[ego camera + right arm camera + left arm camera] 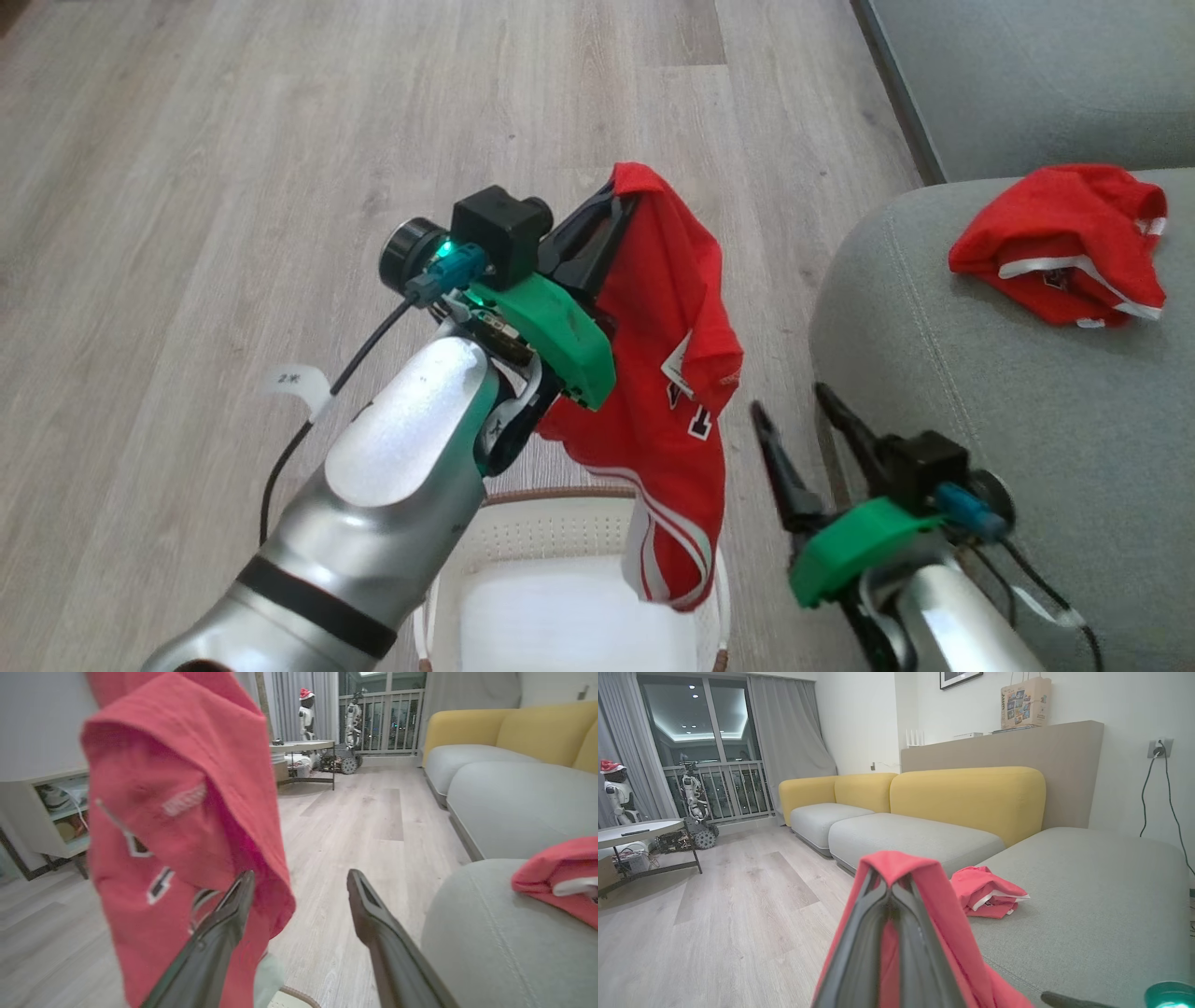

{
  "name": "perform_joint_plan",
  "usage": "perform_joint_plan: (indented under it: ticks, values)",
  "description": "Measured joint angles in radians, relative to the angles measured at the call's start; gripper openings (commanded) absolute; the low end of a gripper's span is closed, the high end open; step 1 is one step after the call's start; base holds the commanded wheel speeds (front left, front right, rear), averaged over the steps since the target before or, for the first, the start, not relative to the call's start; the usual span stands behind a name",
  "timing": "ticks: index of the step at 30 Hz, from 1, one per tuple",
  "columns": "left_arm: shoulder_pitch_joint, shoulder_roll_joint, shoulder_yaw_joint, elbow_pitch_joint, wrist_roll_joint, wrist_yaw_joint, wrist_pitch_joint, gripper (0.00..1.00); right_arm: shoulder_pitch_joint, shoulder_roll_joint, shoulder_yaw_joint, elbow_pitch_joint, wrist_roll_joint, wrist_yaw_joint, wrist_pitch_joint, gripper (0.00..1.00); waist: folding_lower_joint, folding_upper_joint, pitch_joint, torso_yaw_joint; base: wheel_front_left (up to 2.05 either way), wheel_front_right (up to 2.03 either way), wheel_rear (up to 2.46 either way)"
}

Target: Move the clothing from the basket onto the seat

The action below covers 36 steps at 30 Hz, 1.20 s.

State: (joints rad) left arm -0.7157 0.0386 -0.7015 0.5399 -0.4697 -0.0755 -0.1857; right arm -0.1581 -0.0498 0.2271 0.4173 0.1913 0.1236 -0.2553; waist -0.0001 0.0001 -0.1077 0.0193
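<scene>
A red garment (672, 373) with white stripes hung from the left gripper (611, 201), whose two dark fingers were pressed together on a fold at its top, above the basket (560, 497). The striped hem dangled over the basket's right rim. Dark printing on the cloth was creased and could not be read. The basket was cut off by the bottom edge of the head view and partly hidden behind the left forearm.

A second red garment (1064, 247) lay crumpled on the grey-green seat (1027, 420), well apart from the first. The right gripper (789, 399) stood with its fingers spread wide, gripping nothing, between the hanging garment and the seat's rounded corner. In the right wrist view one finger overlapped the cloth, and contact could not be judged. Pale wood floor (280, 140) lay beyond.
</scene>
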Motion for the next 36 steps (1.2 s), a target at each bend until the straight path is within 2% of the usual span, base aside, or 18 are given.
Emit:
perform_joint_plan:
  ticks: [6,11,22,23,24,25,36]
  values:
    - [-0.006,0.0,-0.032,-0.008,-0.019,0.014,0.0,0.0,-0.06,-0.002,0.137,-0.002,0.052,0.0,0.0,1.0,0.0,0.0,-0.001,0.01,0.0,0.0,0.0]
    - [-0.026,0.0,-0.048,-0.008,-0.037,0.023,0.0,0.0,-0.119,-0.002,0.216,0.055,0.071,0.0,0.0,1.0,0.0,0.0,0.007,0.015,0.0,0.0,0.0]
    - [-0.04,0.0,-0.104,-0.012,-0.071,0.035,-0.011,0.0,-0.25,-0.007,0.25,0.159,0.096,0.0,0.0,1.0,0.0,0.0,0.015,0.044,0.0,0.0,0.0]
    - [-0.04,0.0,-0.107,-0.013,-0.074,0.039,-0.011,0.0,-0.251,-0.007,0.254,0.16,0.103,0.0,0.0,0.96,0.0,0.0,0.015,0.047,0.0,0.0,0.0]
    - [-0.04,0.0,-0.11,-0.013,-0.074,0.043,-0.011,0.0,-0.251,-0.007,0.257,0.16,0.11,0.0,0.0,0.6,0.0,0.0,0.015,0.049,0.0,0.0,0.0]
    - [-0.04,0.0,-0.115,-0.011,-0.079,0.05,-0.012,0.0,-0.252,-0.007,0.257,0.16,0.117,0.0,0.0,0.0,0.0,0.0,0.016,0.052,0.0,0.0,0.0]
    - [-0.022,0.004,-0.107,0.017,-0.102,0.068,-0.038,0.0,-0.253,-0.007,0.202,0.127,0.088,0.0,0.0,0.0,0.0,0.0,0.013,0.031,0.0,0.0,0.0]
